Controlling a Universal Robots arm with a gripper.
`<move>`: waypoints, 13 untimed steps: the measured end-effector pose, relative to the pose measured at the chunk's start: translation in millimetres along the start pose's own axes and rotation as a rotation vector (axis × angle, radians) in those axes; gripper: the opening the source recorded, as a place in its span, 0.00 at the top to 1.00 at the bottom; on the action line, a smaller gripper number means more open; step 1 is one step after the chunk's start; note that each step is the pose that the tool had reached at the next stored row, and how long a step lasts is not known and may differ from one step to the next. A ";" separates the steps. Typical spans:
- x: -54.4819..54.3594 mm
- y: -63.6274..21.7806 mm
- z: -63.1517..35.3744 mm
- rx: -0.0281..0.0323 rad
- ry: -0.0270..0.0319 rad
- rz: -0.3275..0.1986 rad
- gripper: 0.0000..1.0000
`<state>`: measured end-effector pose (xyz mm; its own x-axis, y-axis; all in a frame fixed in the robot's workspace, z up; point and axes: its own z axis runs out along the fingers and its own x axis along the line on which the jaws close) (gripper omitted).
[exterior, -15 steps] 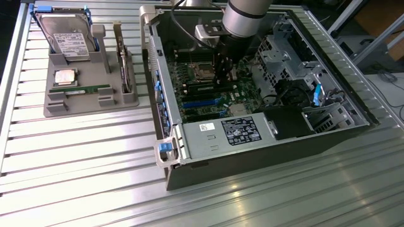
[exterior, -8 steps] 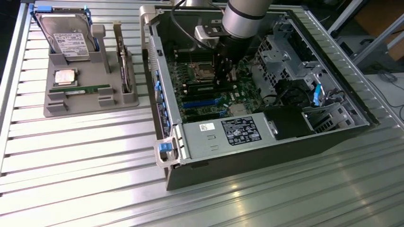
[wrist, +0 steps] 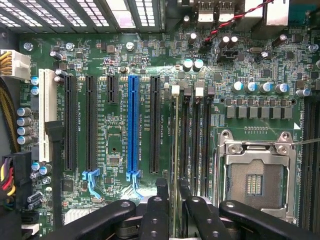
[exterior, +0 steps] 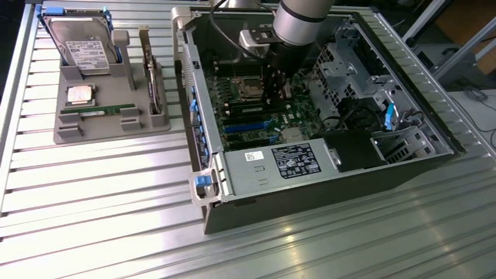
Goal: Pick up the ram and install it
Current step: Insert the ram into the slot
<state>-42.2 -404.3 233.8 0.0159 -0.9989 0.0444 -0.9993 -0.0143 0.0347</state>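
The ram (wrist: 175, 150) stands on edge in the first memory slot of the motherboard (wrist: 115, 65), next to the empty CPU socket (wrist: 255, 177). My gripper (wrist: 173, 186) straddles the stick's near end. Its black fingertips (wrist: 162, 192) sit on either side with a thin gap to the board, so the jaws are slightly open. In the exterior view my gripper (exterior: 275, 93) reaches down into the open computer case (exterior: 310, 192) over the memory slots. A second green ram stick (exterior: 97, 108) lies in the grey holder (exterior: 69, 135) at the exterior view's left.
The holder also carries a hard drive (exterior: 81, 43), a silver CPU (exterior: 80, 94) and a card with a metal bracket (exterior: 153, 81). Inside the case are the power supply (exterior: 287, 163), drive cages (exterior: 349, 64) and cables. Empty memory slots (wrist: 197, 145) lie beside the ram.
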 end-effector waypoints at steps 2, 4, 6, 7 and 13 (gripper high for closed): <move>0.4 0.3 -8.2 0.0001 0.0001 0.000 0.78; -1.7 0.3 -10.7 0.0002 0.0000 0.000 0.86; -1.2 -12.7 -11.0 -0.0040 -0.0001 0.000 0.89; -0.9 -22.6 -11.3 -0.0083 -0.0002 0.000 0.89; -0.4 -52.2 -12.2 -0.0168 -0.0001 -0.001 0.89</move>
<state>10.4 -402.5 244.2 0.0167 -0.9989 0.0442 -0.9986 -0.0144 0.0516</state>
